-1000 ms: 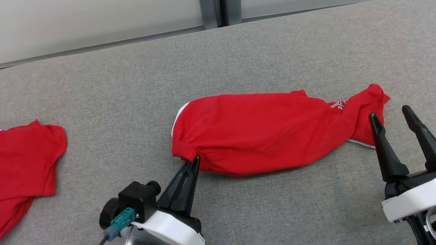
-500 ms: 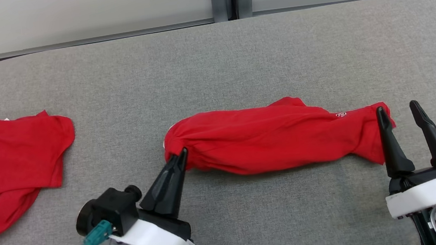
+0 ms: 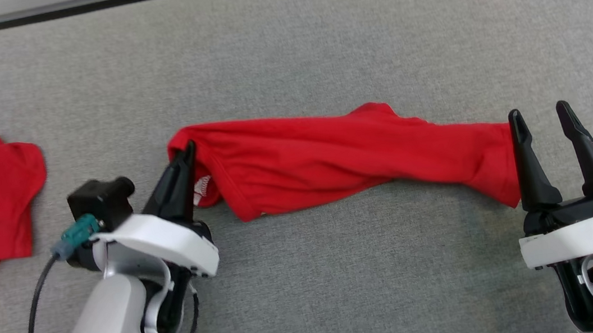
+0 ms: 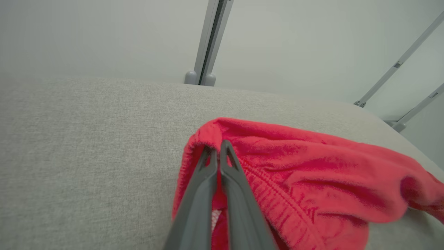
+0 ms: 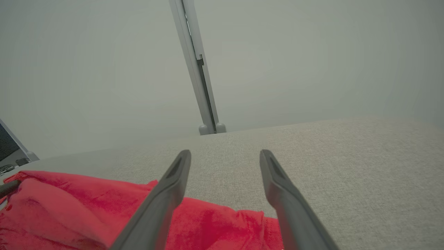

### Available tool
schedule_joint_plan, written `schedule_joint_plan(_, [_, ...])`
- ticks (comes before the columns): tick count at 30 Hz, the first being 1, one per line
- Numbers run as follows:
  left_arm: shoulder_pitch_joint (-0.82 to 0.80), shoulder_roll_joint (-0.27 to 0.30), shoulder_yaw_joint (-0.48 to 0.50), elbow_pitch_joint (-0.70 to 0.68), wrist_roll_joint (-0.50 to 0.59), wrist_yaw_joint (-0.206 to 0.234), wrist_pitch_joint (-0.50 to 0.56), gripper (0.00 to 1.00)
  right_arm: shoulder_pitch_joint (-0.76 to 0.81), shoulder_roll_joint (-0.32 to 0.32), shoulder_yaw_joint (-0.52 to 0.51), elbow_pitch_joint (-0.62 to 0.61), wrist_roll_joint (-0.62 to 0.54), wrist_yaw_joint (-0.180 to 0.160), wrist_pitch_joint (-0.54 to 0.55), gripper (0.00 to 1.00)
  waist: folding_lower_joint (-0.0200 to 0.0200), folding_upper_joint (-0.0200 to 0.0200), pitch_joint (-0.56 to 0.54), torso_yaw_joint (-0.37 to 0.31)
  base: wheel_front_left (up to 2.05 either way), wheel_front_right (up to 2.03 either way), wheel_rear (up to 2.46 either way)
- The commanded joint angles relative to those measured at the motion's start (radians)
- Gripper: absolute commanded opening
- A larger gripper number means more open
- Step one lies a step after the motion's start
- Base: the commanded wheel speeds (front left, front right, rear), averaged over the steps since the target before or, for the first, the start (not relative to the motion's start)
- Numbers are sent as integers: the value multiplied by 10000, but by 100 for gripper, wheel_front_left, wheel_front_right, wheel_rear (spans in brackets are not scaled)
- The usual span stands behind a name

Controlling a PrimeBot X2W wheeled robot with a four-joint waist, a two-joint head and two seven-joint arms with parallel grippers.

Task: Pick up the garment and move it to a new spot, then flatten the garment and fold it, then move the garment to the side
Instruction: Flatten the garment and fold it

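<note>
Head view: left gripper (image 3: 189, 146) pinches the garment (image 3: 340, 152) at its nine o'clock end. Right gripper (image 3: 537, 110) stands open at three o'clock.

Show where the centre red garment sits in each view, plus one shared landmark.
Head view: garment stretched across the middle, left pincer to right pincer.
Left wrist view: lower right, bunched around the shut pincer tips.
Right wrist view: lower left.
Shared landmark: grey post foot at the table's far edge.
</note>
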Motion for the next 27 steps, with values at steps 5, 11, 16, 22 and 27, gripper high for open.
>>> schedule_joint_plan(5, [-1267,-101,240,1628,-217,-293,-305,0,-316,21,-10,239,96,-1,-261,100,0,0,563,-367,0,0,0])
schedule_joint_plan(11, [-1938,-117,247,2801,27,-404,-1131,100,-465,53,-54,466,40,-1,-436,100,0,0,468,-406,0,0,0])
schedule_joint_plan(16, [-1491,-72,356,2668,649,64,-1909,100,-416,32,-16,540,-81,-1,-451,100,0,0,75,-287,0,0,0])
schedule_joint_plan(22, [-230,-55,1151,715,1704,772,-2023,100,-148,-147,171,507,-243,0,-267,100,0,0,-504,-24,0,0,0])
schedule_joint_plan(27, [1216,-17,1746,-707,2419,1026,-2015,100,102,-337,381,528,-285,-1,-73,100,0,0,-1013,136,0,0,0])
